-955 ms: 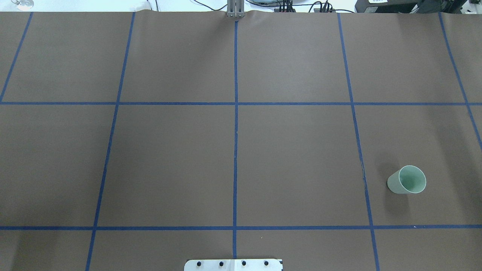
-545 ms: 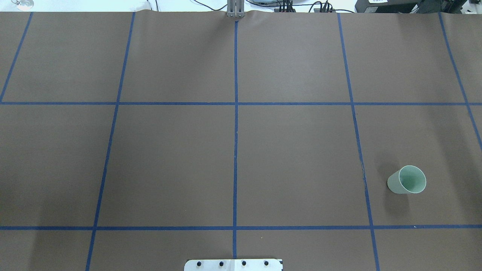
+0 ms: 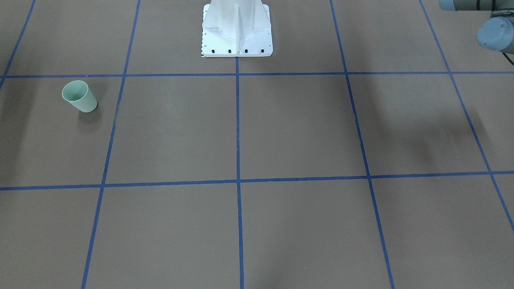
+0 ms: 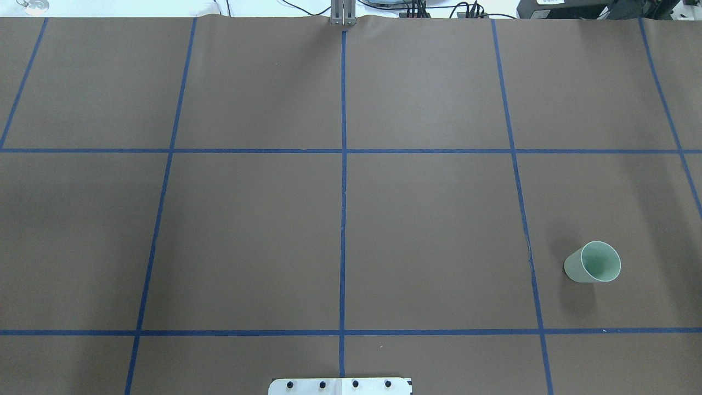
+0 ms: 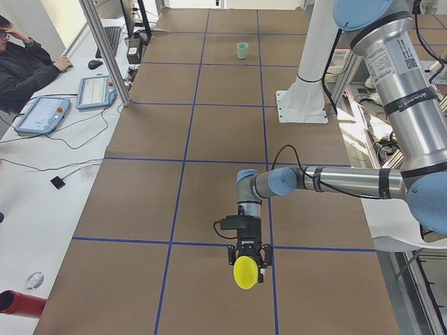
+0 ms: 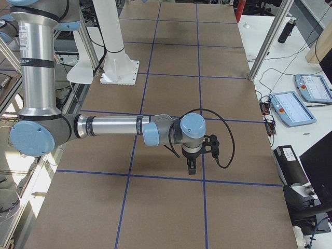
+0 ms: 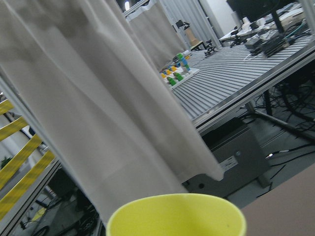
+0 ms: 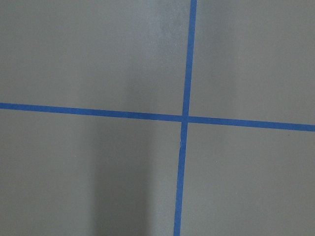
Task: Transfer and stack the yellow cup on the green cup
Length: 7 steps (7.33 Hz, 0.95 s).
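The yellow cup [image 5: 244,272] is hanging tipped sideways at the left jaws, likely for carrying across the counter [image 4: 247,230] toward the green cup [image 4: 593,262], which is standing upright well apart, mouth open for stacking. The left jaws are gripping the yellow cup; the right jaws are open and empty.

The left arm [image 5: 335,181] reaches its forearm out level, well off to one side of the white pedestal [image 5: 302,105]. Its wrist is bent over so the left gripper [image 5: 246,258] points nearly sideways, with the yellow cup [image 5: 244,273] at its fingers. On the pedestal's other side the right arm [image 6: 109,126] stretches out level in the same way, and the right gripper [image 6: 191,169] points straight down. The left jaws stand partly open around the cup, the right jaws fully open and empty.
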Each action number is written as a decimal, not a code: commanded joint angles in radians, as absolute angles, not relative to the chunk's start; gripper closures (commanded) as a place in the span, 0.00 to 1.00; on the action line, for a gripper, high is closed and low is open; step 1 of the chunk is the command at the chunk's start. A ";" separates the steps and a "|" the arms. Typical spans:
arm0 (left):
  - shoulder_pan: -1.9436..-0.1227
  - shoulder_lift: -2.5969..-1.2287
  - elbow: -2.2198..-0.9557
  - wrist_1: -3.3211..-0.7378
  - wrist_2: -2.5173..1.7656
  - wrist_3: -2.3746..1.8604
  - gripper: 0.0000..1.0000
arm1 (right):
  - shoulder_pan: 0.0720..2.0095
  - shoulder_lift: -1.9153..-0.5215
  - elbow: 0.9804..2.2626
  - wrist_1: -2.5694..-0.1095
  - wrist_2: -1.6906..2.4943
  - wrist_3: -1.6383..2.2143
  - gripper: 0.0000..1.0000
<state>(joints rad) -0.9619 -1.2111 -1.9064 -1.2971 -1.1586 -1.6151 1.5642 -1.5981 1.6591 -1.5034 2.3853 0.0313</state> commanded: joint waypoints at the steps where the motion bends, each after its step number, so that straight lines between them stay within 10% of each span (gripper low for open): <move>1: -1.040 -1.393 -1.899 -1.310 -1.124 -1.406 1.00 | 1.560 -1.592 1.660 -1.500 2.384 0.031 0.01; 7: -1.039 -1.672 -1.891 -1.820 -1.357 -0.946 1.00 | 1.459 -1.582 1.707 -1.476 2.388 0.057 0.01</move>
<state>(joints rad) -1.0386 -1.6308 -1.8933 -1.6736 -1.2713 -1.0733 1.4798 -1.5819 1.6941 -1.4800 2.3861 0.0378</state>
